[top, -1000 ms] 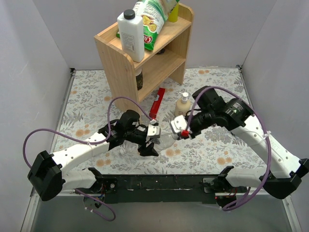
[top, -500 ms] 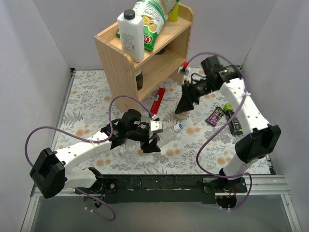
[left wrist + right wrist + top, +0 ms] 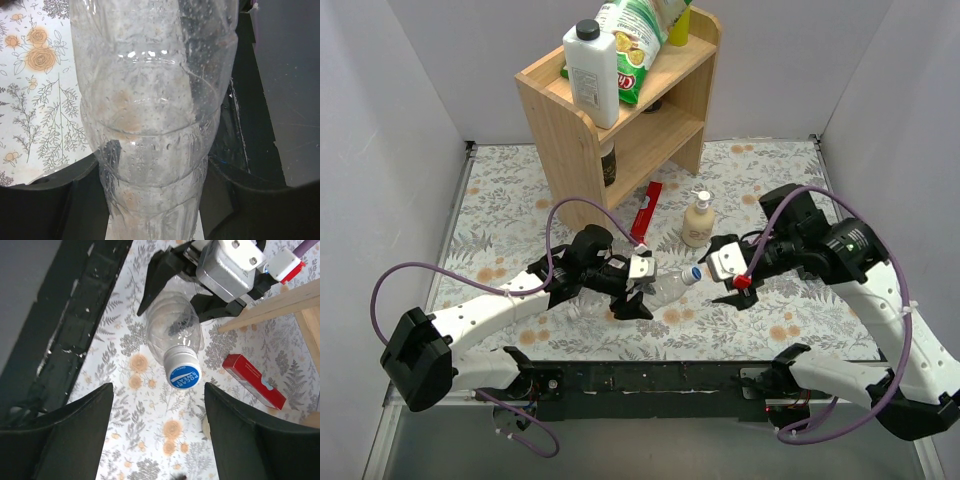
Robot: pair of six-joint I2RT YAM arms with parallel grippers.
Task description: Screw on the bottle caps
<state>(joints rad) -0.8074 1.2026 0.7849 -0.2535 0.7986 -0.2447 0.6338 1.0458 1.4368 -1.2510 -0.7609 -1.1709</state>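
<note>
A clear bottle (image 3: 665, 288) lies sideways above the mat, and my left gripper (image 3: 642, 292) is shut on its body. In the left wrist view the bottle (image 3: 150, 125) fills the frame between the black fingers (image 3: 45, 205). Its neck carries a blue-topped bottle cap (image 3: 691, 273), which points at my right gripper (image 3: 713, 274). The right wrist view shows that cap (image 3: 184, 374) just ahead of the right gripper (image 3: 160, 440). Those jaws are wide open, with only the mat between them. Another clear plastic thing (image 3: 582, 305) shows partly under the left arm.
A wooden shelf (image 3: 570, 120) stands at the back with a white jug (image 3: 592, 75) and a chip bag (image 3: 640, 40) on top. A beige pump soap bottle (image 3: 698, 220) and a red box (image 3: 645, 212) sit just behind the held bottle.
The right gripper was shut at the cap, let go, swung up to the back right, and has come back open in front of the cap. The left arm kept still.
</note>
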